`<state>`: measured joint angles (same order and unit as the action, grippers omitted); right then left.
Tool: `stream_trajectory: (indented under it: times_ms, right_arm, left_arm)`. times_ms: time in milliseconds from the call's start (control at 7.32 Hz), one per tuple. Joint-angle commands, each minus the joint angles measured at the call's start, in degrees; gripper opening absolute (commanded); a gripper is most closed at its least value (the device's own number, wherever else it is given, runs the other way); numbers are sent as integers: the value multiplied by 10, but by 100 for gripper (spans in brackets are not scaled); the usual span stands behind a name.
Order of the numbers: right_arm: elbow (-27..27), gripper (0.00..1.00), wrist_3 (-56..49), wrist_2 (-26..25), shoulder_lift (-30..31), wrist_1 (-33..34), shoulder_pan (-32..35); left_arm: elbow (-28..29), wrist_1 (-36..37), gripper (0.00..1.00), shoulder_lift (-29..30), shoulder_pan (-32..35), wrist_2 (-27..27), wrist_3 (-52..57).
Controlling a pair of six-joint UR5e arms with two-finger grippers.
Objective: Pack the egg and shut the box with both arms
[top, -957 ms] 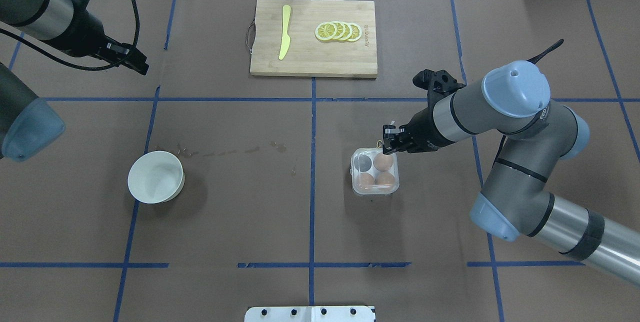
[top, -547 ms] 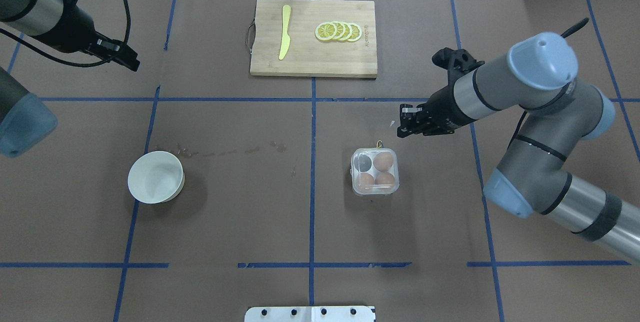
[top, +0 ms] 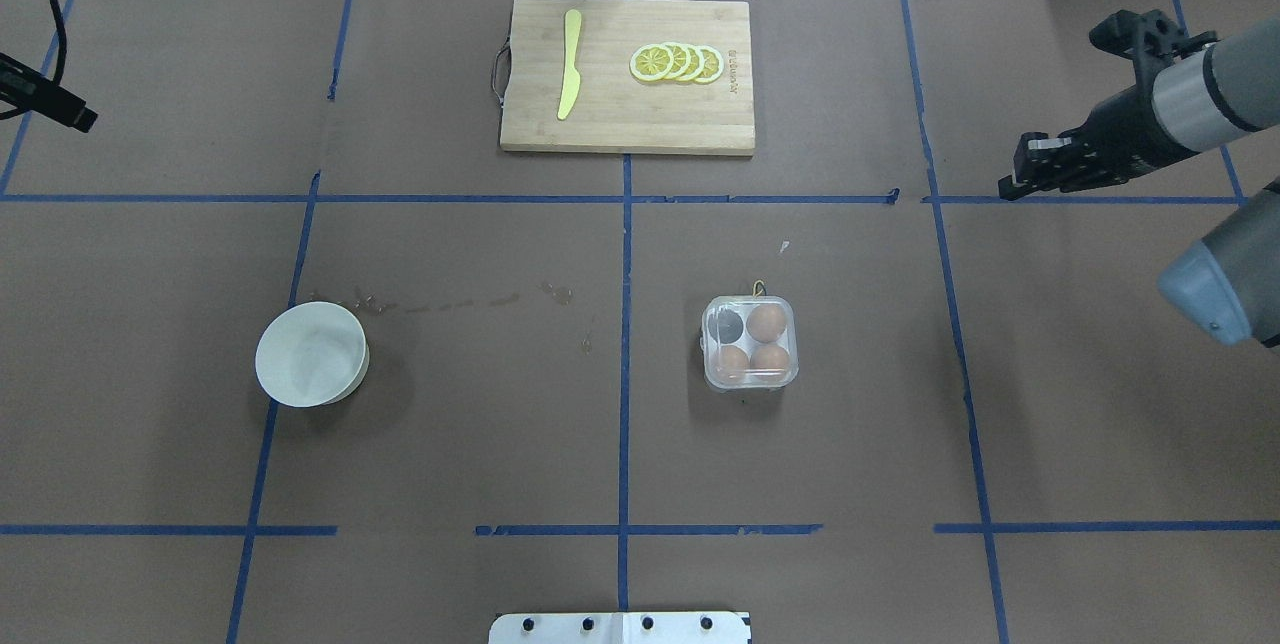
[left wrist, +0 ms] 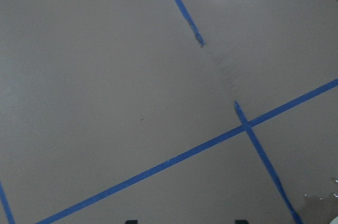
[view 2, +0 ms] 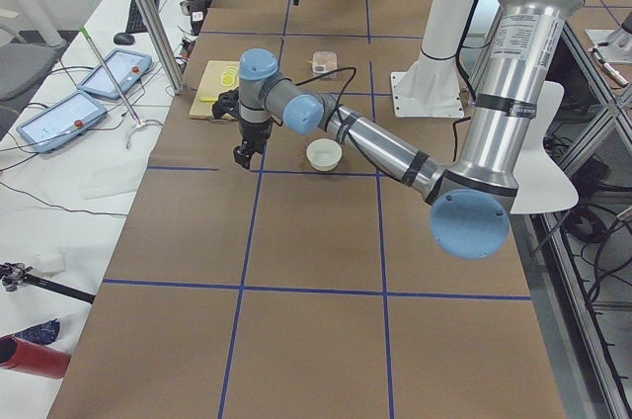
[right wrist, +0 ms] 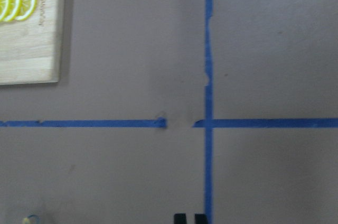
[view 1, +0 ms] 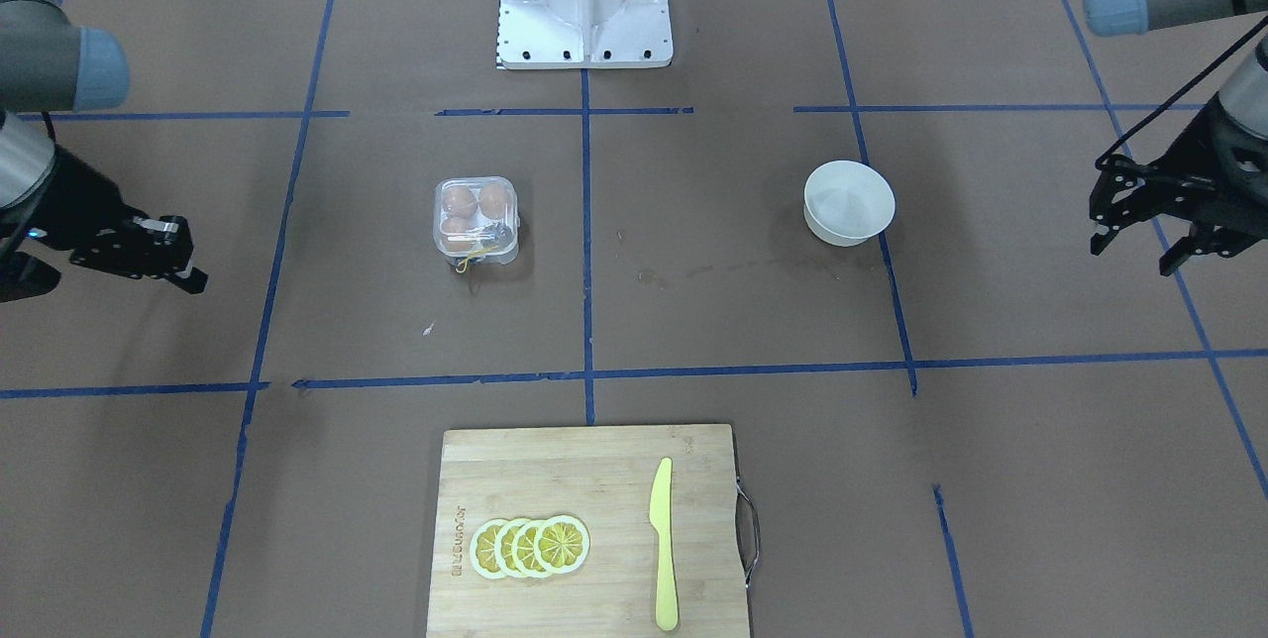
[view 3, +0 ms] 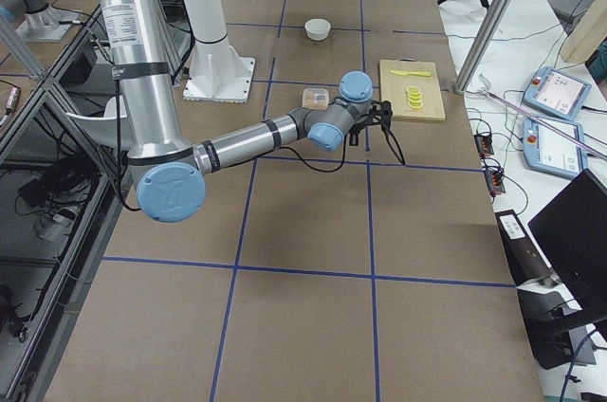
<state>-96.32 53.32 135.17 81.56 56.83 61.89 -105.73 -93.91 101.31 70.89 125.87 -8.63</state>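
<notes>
Bright, even light; right wrist view slightly blurred.

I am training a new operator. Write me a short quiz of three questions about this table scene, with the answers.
1. How many orange-brown eggs lie in the small square clear plastic carton?
2. True or false: the black right gripper hangs apart from the carton.
3. What lies beside the yellow knife on the wooden cutting board? A) a red apple B) yellow lemon slices C) a spoon
Key: 1. three; 2. true; 3. B
</notes>
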Motion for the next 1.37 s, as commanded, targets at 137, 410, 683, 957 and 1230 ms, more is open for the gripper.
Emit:
stream_trajectory:
  times_ms: [137,410,683,957,1230]
  right_arm:
    - [31,100,-272,21,16,134,114]
    - [27,100,-463,16,16,270,183]
    - [25,100,-549,12,41,310,217]
    - [18,100,-575,1,52,325,227]
    - [-27,100,-587,-3,61,378,229]
  left_arm:
    - [40,1,96,-31,91,19,96]
    - [40,-2,100,-58,120,20,101]
    - [56,8,100,-77,170,28,190]
    - [75,70,100,-78,182,39,234]
    - [102,89,100,-78,180,38,228]
